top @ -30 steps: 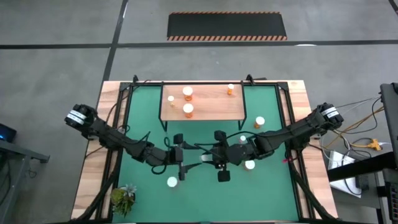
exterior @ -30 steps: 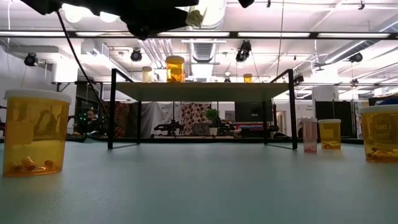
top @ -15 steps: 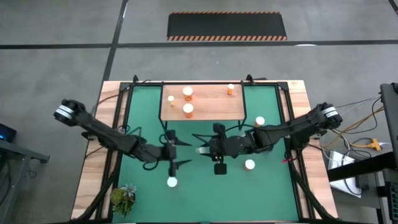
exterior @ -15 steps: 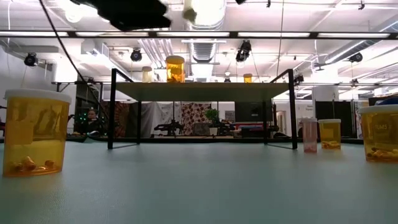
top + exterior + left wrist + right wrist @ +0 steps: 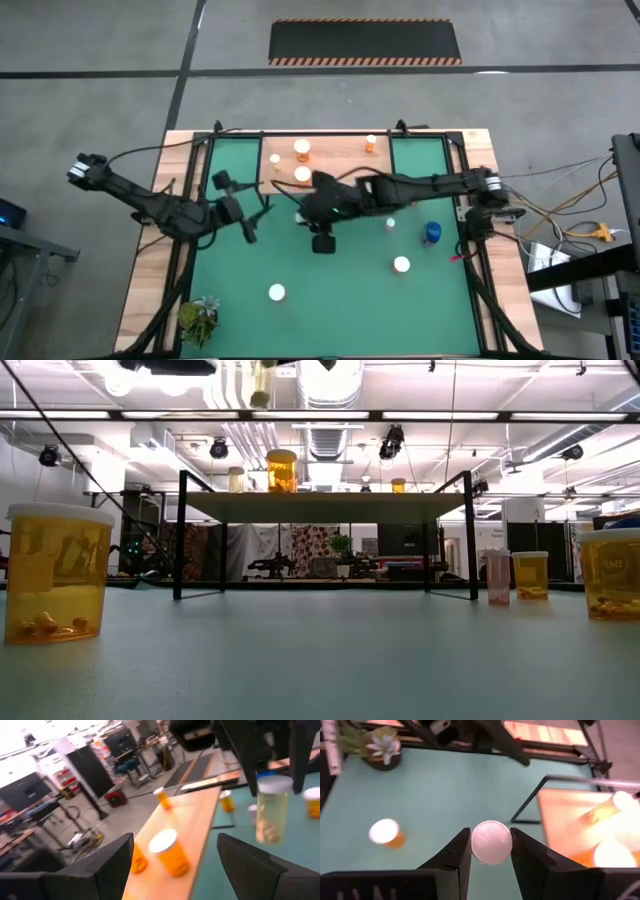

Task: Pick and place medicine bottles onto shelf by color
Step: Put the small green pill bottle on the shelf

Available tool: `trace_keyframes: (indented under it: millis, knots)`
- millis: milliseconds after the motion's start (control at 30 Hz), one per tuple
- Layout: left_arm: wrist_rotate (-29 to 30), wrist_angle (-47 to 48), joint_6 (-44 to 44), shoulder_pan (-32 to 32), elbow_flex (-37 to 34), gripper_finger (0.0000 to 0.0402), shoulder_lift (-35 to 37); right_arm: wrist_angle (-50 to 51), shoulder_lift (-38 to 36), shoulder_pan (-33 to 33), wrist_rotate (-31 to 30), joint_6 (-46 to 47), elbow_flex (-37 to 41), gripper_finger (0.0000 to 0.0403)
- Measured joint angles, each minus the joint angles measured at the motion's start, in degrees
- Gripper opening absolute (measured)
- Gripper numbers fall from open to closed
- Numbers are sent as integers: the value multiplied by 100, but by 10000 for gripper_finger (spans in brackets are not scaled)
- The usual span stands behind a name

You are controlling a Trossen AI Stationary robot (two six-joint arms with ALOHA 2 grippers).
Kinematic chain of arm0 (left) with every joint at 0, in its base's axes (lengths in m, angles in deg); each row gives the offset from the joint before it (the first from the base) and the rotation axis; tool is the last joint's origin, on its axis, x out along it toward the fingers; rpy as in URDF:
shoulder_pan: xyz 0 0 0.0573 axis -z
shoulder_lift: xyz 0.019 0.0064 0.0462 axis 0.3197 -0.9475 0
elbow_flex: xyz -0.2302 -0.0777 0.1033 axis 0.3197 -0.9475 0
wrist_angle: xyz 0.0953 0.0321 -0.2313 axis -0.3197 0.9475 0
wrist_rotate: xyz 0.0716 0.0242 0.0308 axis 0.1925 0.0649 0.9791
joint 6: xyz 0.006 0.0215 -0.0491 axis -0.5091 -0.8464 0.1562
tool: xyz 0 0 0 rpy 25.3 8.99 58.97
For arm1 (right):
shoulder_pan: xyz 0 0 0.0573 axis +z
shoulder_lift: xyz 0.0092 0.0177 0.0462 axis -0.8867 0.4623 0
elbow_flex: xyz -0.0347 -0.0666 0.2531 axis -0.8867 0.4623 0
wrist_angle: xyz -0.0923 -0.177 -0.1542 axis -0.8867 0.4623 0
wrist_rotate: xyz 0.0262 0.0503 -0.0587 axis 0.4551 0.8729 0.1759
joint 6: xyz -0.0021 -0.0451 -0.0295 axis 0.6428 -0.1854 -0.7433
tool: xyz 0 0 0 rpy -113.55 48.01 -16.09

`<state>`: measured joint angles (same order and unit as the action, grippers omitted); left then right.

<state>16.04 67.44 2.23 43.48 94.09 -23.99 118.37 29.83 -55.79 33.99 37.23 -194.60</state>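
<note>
The shelf (image 5: 340, 172) stands at the far middle of the green mat (image 5: 340, 300). Several orange white-capped bottles stand on it, one of them (image 5: 301, 150) at its far edge. My right gripper (image 5: 300, 213) reaches in front of the shelf's near edge, shut on a pale white-capped bottle (image 5: 270, 815). That bottle also shows at the top of the low view (image 5: 262, 380). My left gripper (image 5: 247, 220) is open and empty, left of the right gripper. Three orange bottles (image 5: 277, 293) (image 5: 401, 265) and a blue one (image 5: 432, 233) stand on the mat. My right gripper pinches the pale bottle at its white cap (image 5: 491, 842) between its two fingers, one on each side. The fingers come from above, slanting down and to the left. The bottle hangs tilted below them, lifted clear of the mat.
A small green plant (image 5: 200, 318) stands at the near left corner. A small pale bottle (image 5: 390, 223) stands on the mat right of centre. In the low view, large orange bottles stand at the left (image 5: 55, 575) and right (image 5: 610, 575). The shelf's black legs (image 5: 181, 535) stand on the mat.
My right gripper has carried the pale bottle toward the table's far left, to the shelf's near edge. The bottle is tilted and clear of the mat. My left gripper has drawn back toward the table's left and far edges.
</note>
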Motion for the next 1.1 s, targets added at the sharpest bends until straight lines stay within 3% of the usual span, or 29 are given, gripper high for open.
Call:
trace_keyframes:
  millis: [333,567,1100]
  knots:
    - [111,-501,-459,-2,-437,270,896,1069,1394,-590,460,-370,-2271,106]
    - [112,-549,-456,-2,-489,270,1188,803,1582,-1007,706,-381,-2198,106]
    - [87,-624,-505,0,-487,270,1078,384,1940,-1522,798,-448,-2171,106]
